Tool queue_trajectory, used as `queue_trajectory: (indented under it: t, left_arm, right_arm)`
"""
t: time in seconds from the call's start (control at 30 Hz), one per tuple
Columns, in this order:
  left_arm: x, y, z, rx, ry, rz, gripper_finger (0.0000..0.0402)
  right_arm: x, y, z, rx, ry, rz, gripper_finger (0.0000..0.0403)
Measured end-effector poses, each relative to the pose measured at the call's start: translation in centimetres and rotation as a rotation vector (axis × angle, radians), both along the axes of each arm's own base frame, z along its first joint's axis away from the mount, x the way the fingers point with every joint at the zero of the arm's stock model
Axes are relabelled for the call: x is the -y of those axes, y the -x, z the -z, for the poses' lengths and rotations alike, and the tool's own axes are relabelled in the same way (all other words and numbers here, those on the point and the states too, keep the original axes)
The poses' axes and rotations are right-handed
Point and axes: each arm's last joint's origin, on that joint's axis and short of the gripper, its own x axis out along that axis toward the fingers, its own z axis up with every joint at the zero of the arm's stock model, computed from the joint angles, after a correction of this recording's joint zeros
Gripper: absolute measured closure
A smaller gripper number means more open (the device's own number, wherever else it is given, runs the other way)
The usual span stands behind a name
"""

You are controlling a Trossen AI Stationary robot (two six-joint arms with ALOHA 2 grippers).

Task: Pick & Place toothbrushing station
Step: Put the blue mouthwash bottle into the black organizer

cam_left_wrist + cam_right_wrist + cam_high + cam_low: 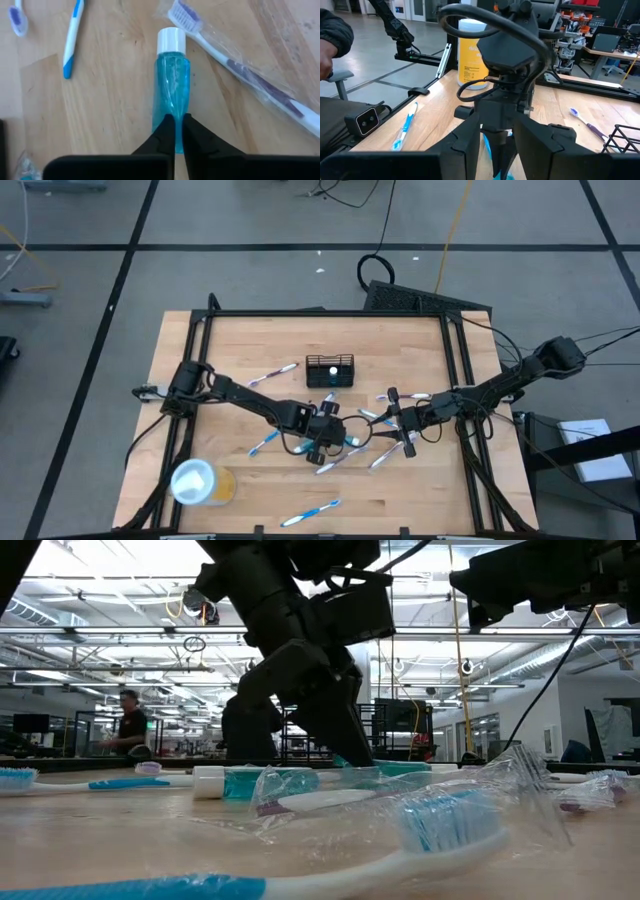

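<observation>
High view: the black wire-mesh toothbrushing station (330, 369) stands upright mid-bench (250, 350), holding a small white-capped bottle, toothbrushes scattered around it. Left wrist view: left end effector (178, 131) pinched shut on a blue mouthwash bottle (172, 82) lying flat, likely for lifting. Right wrist view: right end effector (495, 131) half-open, empty, near the left one.

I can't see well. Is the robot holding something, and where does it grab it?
The left gripper pinches the blue bottle at its bottom end, away from the white cap.
</observation>
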Motion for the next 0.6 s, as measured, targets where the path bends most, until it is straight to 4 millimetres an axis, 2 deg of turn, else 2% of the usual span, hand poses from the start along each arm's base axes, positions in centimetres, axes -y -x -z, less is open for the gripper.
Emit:
queue_trajectory:
  t: [0.37,0.6]
  left_arm:
    - [-0.2,0.1,-0.1,0.0,-0.029,-0.028,0.0392]
    - [-0.7,1.0,-1.9,-0.008,-0.07,-0.072,0.0394]
  right_arm:
    - [0.0,0.0,0.0,0.0,0.0,0.0,0.0291]
    - [0.0,0.0,0.0,-0.001,0.0,0.0,0.0291]
